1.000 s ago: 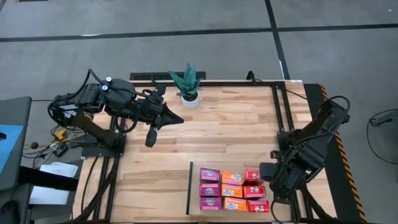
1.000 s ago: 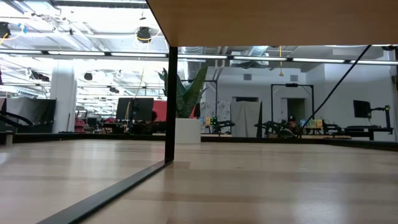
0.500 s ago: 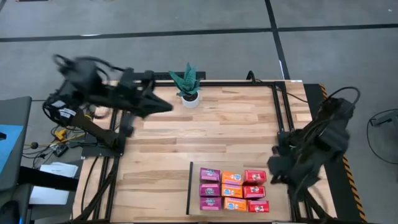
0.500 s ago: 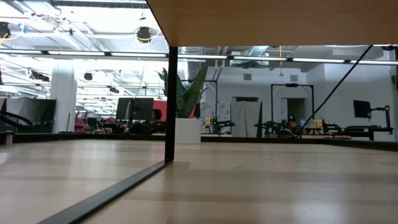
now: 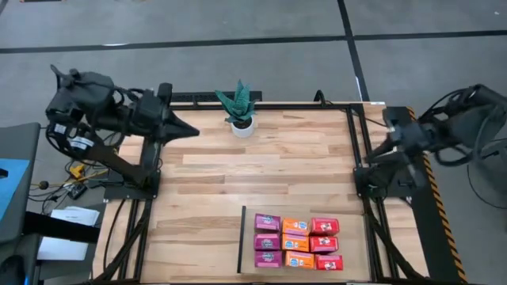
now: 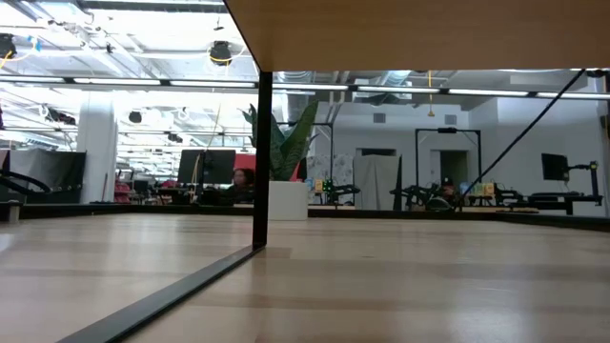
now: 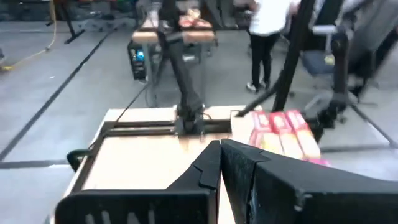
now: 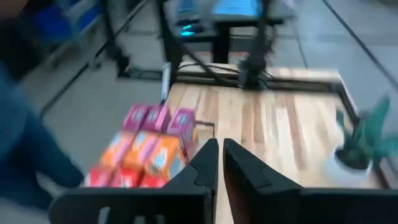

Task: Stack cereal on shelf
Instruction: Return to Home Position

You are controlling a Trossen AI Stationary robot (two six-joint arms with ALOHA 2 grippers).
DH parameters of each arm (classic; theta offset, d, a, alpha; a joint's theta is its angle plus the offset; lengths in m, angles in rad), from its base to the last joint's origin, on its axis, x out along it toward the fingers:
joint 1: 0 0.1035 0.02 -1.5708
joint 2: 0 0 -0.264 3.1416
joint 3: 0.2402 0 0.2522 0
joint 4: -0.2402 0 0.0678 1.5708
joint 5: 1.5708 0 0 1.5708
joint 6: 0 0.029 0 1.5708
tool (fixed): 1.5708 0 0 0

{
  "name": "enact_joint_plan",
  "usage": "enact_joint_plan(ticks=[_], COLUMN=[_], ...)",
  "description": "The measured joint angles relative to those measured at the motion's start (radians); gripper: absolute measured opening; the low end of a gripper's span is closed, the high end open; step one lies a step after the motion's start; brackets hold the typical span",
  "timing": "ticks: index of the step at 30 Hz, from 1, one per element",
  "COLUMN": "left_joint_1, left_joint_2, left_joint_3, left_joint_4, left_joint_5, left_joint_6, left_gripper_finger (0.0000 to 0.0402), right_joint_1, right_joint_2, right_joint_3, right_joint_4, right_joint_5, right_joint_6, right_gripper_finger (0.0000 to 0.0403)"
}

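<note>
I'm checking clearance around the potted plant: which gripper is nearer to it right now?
Left. The left gripper is well above the potted plant's level and off to its left, at the table's far left; the right gripper is over the table's right edge, much farther off.

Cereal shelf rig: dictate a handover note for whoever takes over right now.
Left hand: shut, empty, above the table's far-left part.
Right hand: slightly open, empty, at the table's right edge.
Boxes: all nine on the shelf, three by three: purple column, orange column, red column.
Plant: at the far edge, untouched.
Done: stacking looks complete.
Left: no loose box in view; probably only parking both arms.
</note>
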Motion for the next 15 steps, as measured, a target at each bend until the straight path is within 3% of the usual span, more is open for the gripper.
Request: enact_joint_plan(ticks=[4, 8, 10, 15], left_joint_1=[0.012, 0.044, 0.061, 0.075], left_joint_2=[-0.029, -0.105, -0.167, -0.372], left_joint_3=[-0.069, -0.214, -0.319, -0.674], left_joint_4=[0.044, 0.164, 0.241, 0.467], left_joint_5=[0.145, 0.356, 0.400, 0.381], left_joint_6=[0.056, 0.097, 0.094, 0.033], left_gripper_finger=[0.0000, 0.0000, 0.0000, 0.0000], right_joint_1=[-0.026, -0.062, -0.082, -0.142], right_joint_2=[-0.082, -0.194, -0.249, -0.403], right_joint_3=[-0.058, -0.178, -0.255, -0.541], right_joint_4=[0.142, 0.395, 0.461, 0.533], right_joint_5=[-0.080, -0.338, -0.388, -0.342], right_joint_6=[-0.276, -0.478, -0.499, -0.312], right_gripper_finger=[0.0048, 0.0045, 0.0044, 0.0042])
